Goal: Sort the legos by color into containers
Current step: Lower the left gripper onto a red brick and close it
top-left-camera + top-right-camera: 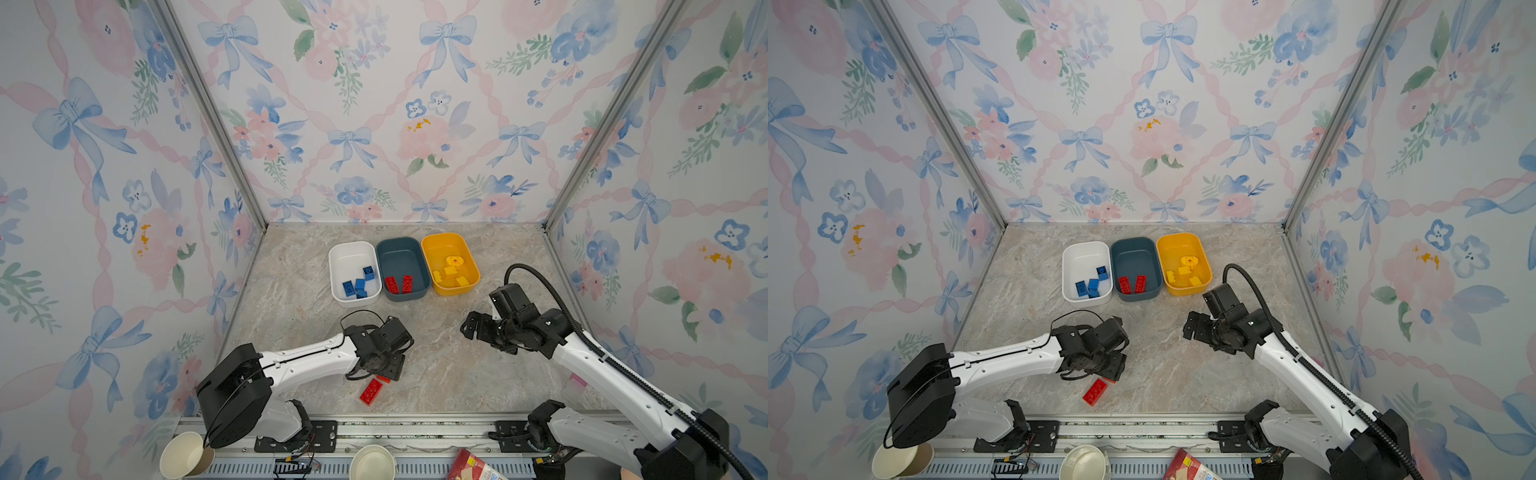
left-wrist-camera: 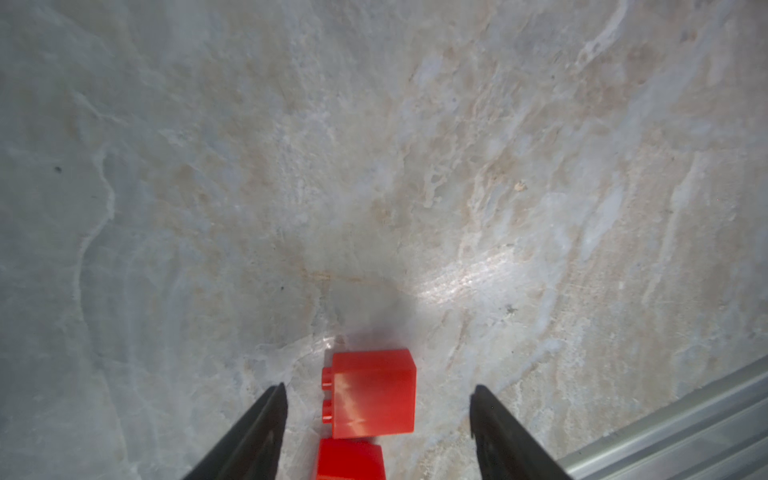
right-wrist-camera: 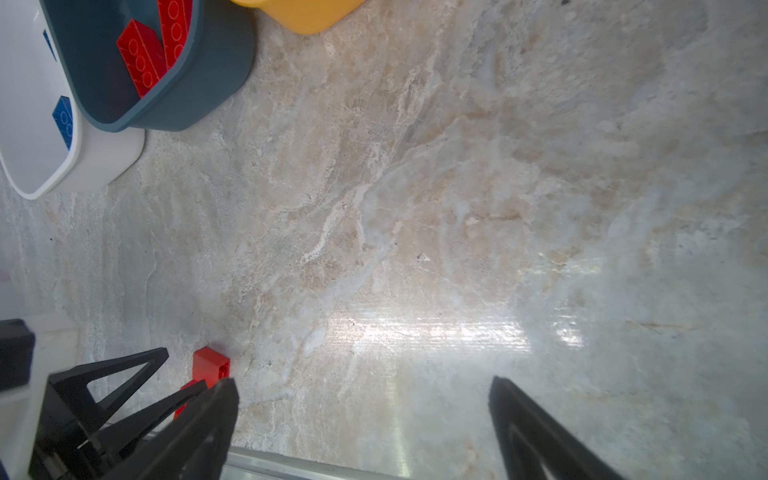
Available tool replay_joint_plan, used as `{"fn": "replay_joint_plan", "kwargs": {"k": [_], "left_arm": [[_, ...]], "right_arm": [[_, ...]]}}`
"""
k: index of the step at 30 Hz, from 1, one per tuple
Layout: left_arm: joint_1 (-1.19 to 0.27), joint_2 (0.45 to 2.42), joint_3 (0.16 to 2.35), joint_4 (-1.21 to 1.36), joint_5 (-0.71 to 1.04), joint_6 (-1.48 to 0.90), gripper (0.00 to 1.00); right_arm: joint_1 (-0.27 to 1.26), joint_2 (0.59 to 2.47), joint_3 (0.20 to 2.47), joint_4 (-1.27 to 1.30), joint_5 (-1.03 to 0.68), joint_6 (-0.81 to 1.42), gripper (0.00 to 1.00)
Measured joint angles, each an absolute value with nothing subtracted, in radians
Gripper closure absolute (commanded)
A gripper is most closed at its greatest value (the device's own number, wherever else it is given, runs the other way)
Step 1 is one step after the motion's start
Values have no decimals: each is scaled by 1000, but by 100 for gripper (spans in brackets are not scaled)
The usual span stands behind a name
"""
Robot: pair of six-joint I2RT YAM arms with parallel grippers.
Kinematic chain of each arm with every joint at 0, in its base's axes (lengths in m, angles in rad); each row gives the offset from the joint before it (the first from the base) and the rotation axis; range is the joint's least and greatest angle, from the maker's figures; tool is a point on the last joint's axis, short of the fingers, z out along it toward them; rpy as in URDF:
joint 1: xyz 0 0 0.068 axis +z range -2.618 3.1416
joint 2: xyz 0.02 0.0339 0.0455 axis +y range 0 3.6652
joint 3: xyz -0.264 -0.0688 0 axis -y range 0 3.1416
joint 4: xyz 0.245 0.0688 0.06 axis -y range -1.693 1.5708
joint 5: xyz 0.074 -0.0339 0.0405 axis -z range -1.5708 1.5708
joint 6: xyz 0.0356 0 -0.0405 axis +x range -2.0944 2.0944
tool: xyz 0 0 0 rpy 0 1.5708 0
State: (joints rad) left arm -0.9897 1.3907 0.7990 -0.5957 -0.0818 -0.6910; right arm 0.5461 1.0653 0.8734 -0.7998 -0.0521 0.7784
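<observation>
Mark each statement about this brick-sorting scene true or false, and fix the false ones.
1. The white tub holds blue bricks. True.
2. The teal tub holds two red bricks. True.
3. The left end effector stands open astride a small red brick. True.
4. The right end effector grips something. False: it is open and empty.
5. Every brick sits in a tub. False: a long red brick lies loose beside the small one.

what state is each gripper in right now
left gripper: open, jaws either side of a red brick, not gripping it
right gripper: open, empty
</observation>
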Motion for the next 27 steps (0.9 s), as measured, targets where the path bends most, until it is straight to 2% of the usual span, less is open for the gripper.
{"fn": "replay_joint_plan", "kwargs": {"k": [18, 27], "left_arm": [[-1016, 1499, 787, -601, -70, -726, 39], [-1016, 1513, 788, -603, -89, -734, 53]], "right_arm": [[546, 1058, 857, -789, -52, 779, 3], [546, 1058, 836, -781, -52, 783, 3]]}}
